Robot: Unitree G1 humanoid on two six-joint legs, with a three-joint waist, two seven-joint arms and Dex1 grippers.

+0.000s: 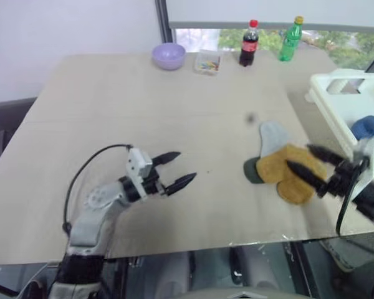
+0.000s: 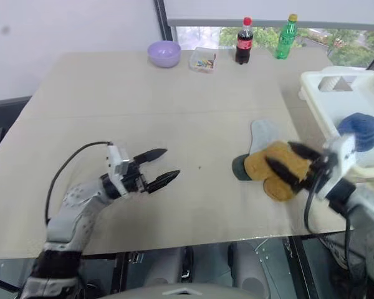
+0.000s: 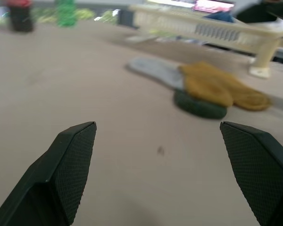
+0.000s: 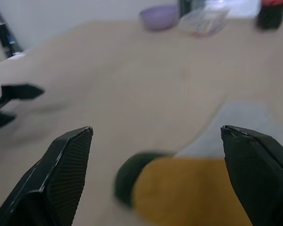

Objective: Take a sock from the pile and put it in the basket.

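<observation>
Three socks left on the table: the pile (image 1: 280, 167) lies near the table's right edge, a mustard yellow sock (image 1: 292, 172) on top, a light grey sock (image 1: 273, 138) poking out behind it and a dark sock (image 1: 254, 172) tucked under its left end.
Basket: the cream-white basket (image 1: 336, 93) sits just right of the pile, with a blue sock (image 1: 369, 126) already inside.
Right gripper (image 1: 311, 164): released, jaws wide, empty, hovering over the yellow sock.
Left gripper (image 1: 176, 169): also spread and empty, well apart from the pile.
Our step: we judge it is reaching for the next sock.
How we do it well: we lower the right jaws astride one fold of the yellow sock only, then lift clear of the basket rim.
Risk: we may drag the grey sock along.
</observation>
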